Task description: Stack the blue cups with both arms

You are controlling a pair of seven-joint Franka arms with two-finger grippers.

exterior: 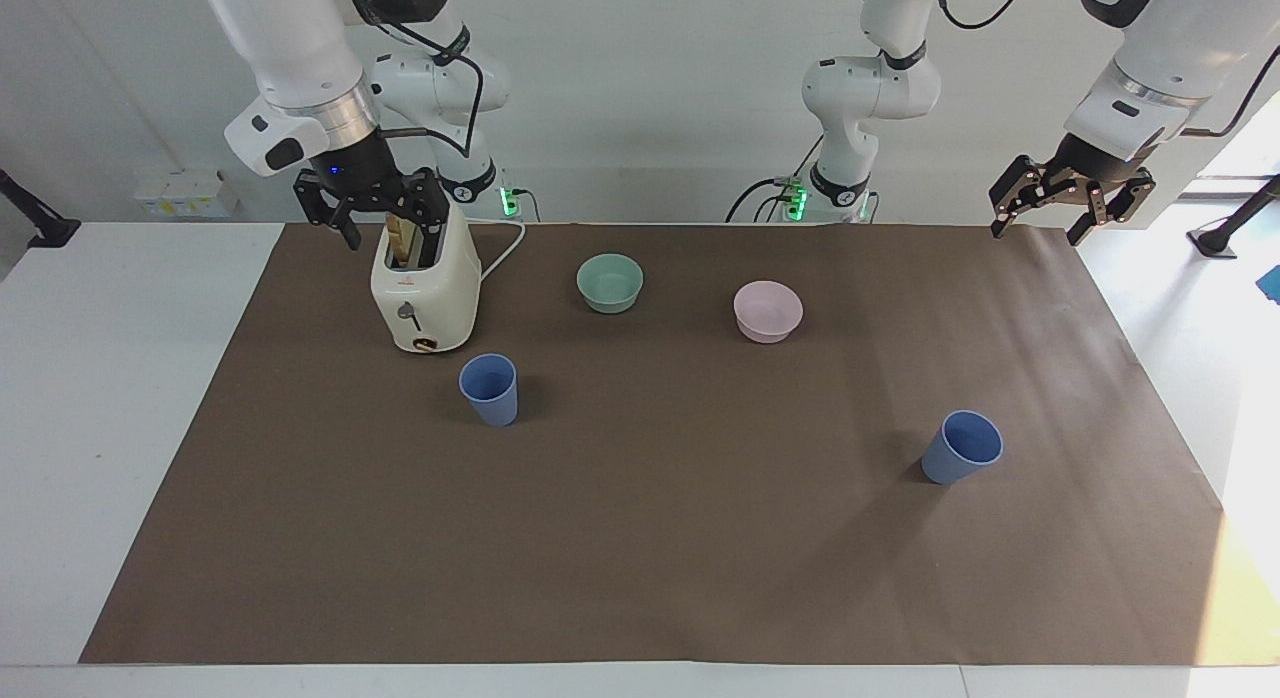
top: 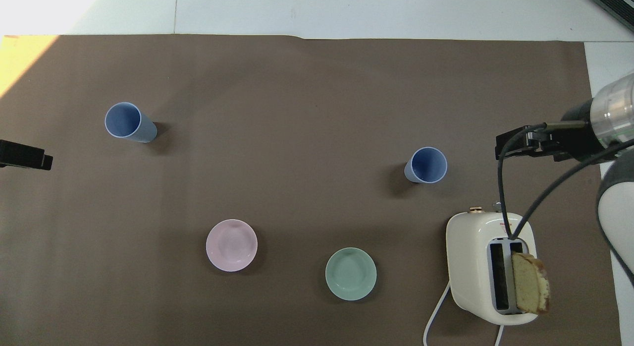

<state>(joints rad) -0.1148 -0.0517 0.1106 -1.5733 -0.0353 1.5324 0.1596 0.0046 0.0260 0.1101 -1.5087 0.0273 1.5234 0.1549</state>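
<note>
Two blue cups stand upright and apart on the brown mat. One blue cup is just farther from the robots than the toaster. The other blue cup stands toward the left arm's end, farther out than the pink bowl. My right gripper hangs open in the air by the toaster's top; the overhead view shows it apart from the bread and holding nothing. My left gripper hangs open and empty over the mat's edge at the left arm's end.
A cream toaster with a bread slice in one slot stands at the right arm's end. A mint-green bowl and a pale pink bowl sit nearer the robots than the cups.
</note>
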